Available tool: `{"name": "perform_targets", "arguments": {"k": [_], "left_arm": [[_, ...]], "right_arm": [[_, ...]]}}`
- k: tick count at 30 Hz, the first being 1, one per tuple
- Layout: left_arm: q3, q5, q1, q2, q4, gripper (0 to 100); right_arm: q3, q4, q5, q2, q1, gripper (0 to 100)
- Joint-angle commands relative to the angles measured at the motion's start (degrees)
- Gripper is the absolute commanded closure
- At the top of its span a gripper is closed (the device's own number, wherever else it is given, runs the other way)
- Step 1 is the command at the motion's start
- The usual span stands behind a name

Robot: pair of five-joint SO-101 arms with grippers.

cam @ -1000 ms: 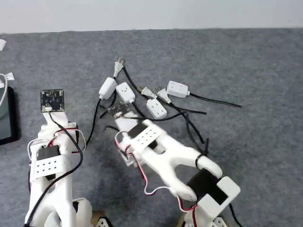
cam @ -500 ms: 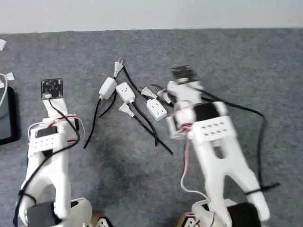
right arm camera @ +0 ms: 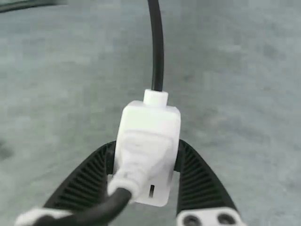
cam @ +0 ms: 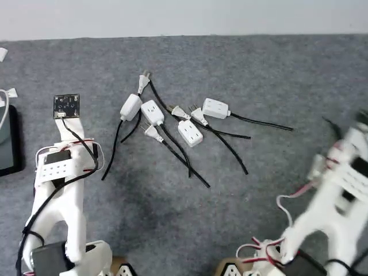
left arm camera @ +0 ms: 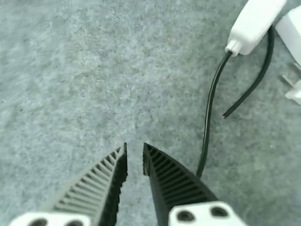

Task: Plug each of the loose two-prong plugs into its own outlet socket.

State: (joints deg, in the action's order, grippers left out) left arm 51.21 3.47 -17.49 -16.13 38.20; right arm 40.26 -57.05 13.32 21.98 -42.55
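**High view.** Grey carpeted tabletop [cam: 276,75].
- Four white rectangular socket blocks with black cords lie in a cluster at centre: block A [cam: 130,107], block B [cam: 152,112] just beside it, block C [cam: 190,131] and block D [cam: 216,107].
- Four loose white two-prong plugs lie on the carpet:
  - top plug [cam: 144,80], at the far side of the cluster;
  - low plug [cam: 150,132], just beside block B;
  - middle plug [cam: 177,110], between B and D;
  - fourth plug [cam: 198,115], just beside block D.
- The white left arm [cam: 57,172] stands at the left, apart from the cluster.
- The white right arm [cam: 339,184] stands at the right edge, well apart from the cluster.

**Left wrist view.**
- The left pincer [left arm camera: 134,153] hangs over bare carpet, its black ribbed jaws a narrow gap apart with nothing between them.
- Block A [left arm camera: 256,21] lies farther off. Its thin black cord [left arm camera: 209,113] runs down past the pincer's side without touching it.

**Right wrist view.**
- The right pincer [right arm camera: 146,146] is clamped on a fifth white socket block [right arm camera: 150,120], one jaw on each flank.
- The block's black cord [right arm camera: 155,42] runs straight away from the pincer.
- A white plug body on a thick black cable [right arm camera: 117,190] sits against the block's near face. I cannot tell whether it is fully seated.
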Motion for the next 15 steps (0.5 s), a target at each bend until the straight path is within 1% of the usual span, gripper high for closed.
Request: {"name": "perform_targets", "arguments": {"k": [1,3,5,7,10,12,13,15], "left_arm": [[-2.15,0.70,1.05,-0.35,0.35,94],[-1.36,0.79,2.02,-0.35,0.35,94],[-1.01,1.32,3.16,-0.35,0.35,94],[-0.92,3.25,3.43,-0.35,0.35,94],[-0.92,3.78,3.52,-0.35,0.35,94],[-0.92,3.78,3.52,-0.35,0.35,94],[-0.92,3.78,3.52,-0.35,0.35,94],[-0.92,3.78,3.52,-0.35,0.35,94]], "right_arm": [[3.69,10.33,3.34,2.42,-10.59,99.0],[5.80,13.76,3.69,2.42,-14.11,98.7],[7.12,15.43,3.69,2.42,-15.87,97.2],[8.18,15.78,3.69,2.42,-16.22,91.4],[8.62,15.60,3.25,2.77,-15.43,78.3],[8.00,13.93,3.52,3.21,-13.85,72.1],[6.86,12.09,3.34,3.56,-12.88,71.2],[4.13,7.16,3.16,4.44,-10.68,72.6]]}}
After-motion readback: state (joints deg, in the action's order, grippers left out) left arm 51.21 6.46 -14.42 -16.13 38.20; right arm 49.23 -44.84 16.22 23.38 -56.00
